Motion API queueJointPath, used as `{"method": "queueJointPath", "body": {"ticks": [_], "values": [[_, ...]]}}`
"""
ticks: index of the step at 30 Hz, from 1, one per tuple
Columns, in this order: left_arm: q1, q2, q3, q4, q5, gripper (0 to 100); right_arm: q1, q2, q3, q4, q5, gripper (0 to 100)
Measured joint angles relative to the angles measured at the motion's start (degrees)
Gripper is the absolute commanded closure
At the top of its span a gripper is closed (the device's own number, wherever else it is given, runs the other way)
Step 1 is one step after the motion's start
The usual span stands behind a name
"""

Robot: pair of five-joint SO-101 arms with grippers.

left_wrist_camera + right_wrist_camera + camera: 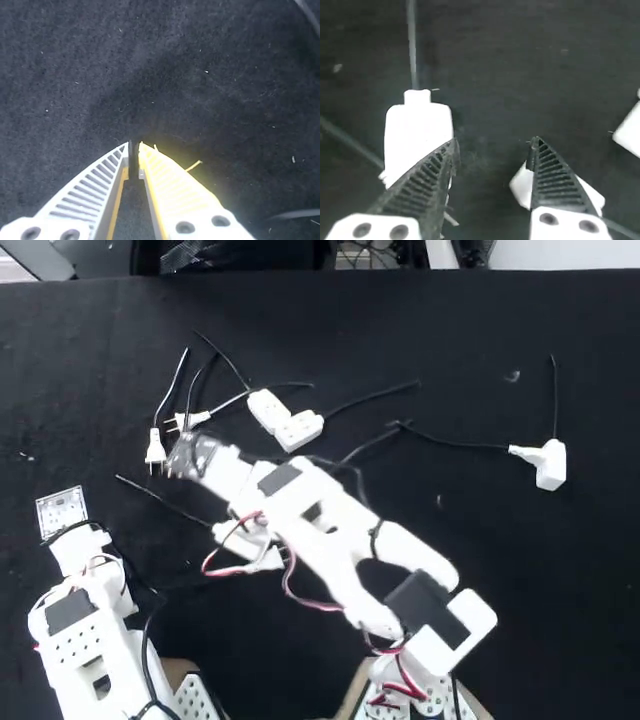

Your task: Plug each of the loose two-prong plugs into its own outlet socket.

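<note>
Low at the left of the high view, the left gripper (132, 147) was clenched on nothing above the black table (480, 340). Right of it, in the upper left, the first plug (154, 448) and second plug (190, 420) lay loose, apart from the outlet sockets (285, 418). The right gripper (180, 455) hung by them, spread wide and holding nothing, one fingertip (447, 150) just beside the first plug. At far right lay a third plug (545, 462), well apart.

The right arm (330, 530) stretches forward, right claw (493, 145) spread wide. The left arm (80, 625) sits folded, left claw (133, 148) closed.
</note>
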Motion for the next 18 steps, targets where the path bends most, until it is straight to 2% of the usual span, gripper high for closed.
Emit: {"method": "queueJointPath", "body": {"ticks": [6,13,18], "values": [[0.0,0.0,0.0,0.0,0.0,95,-5.5,-3.3,0.0,4.0,-0.4,77.6],[0.0,0.0,0.0,0.0,0.0,95,-4.0,-9.5,0.0,9.0,-0.4,77.3],[0.0,0.0,0.0,0.0,0.0,95,-8.4,-15.4,3.2,11.3,-5.1,77.3]]}}
